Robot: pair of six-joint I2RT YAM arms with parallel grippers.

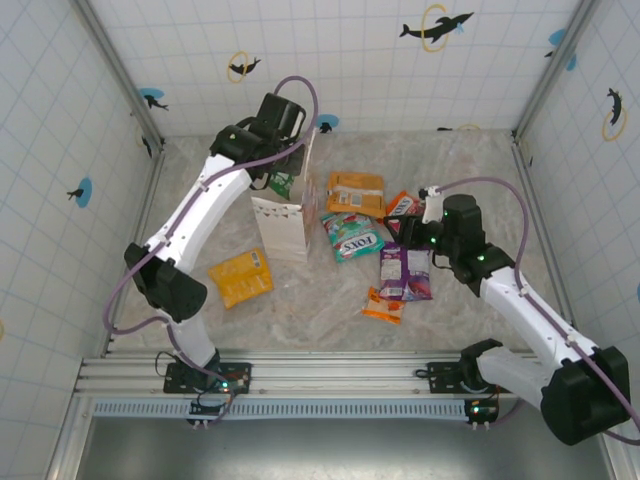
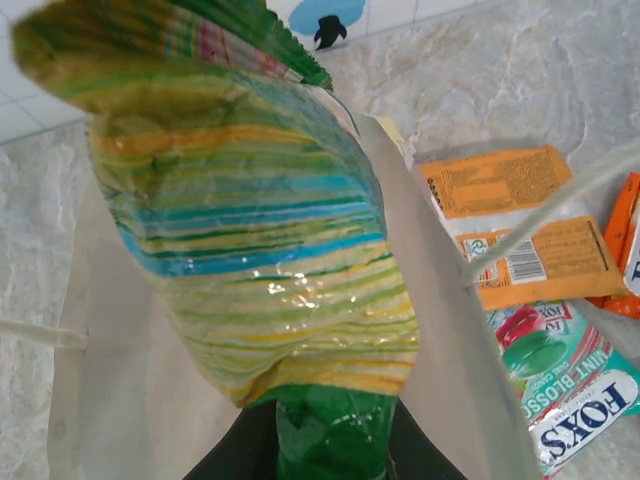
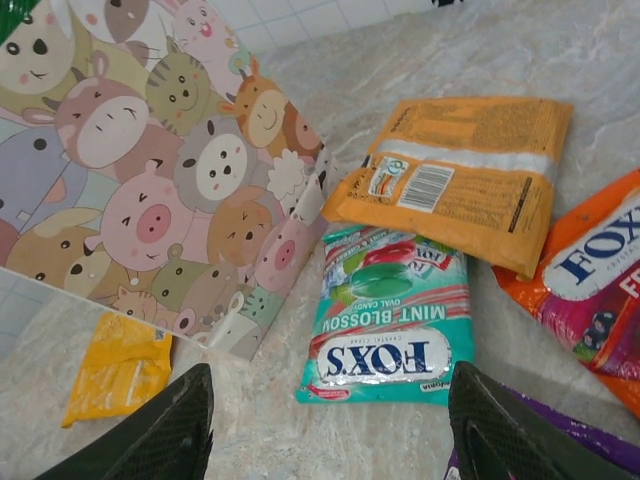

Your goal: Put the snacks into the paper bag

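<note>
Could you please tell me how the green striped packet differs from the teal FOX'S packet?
The green, yellow-striped glossy packet is pinched by the left gripper at the mouth of the white cartoon-print paper bag; the teal FOX'S packet lies flat on the marble table, untouched. The green one looks puffed and crinkled; the teal one looks flatter. Both are glossy snack packets.

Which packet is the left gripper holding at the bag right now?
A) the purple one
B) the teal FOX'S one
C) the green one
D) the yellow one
C: the left wrist view shows the green packet pinched in the left gripper at the mouth of the paper bag, while the teal packet, purple packet and yellow packet lie outside it.
</note>
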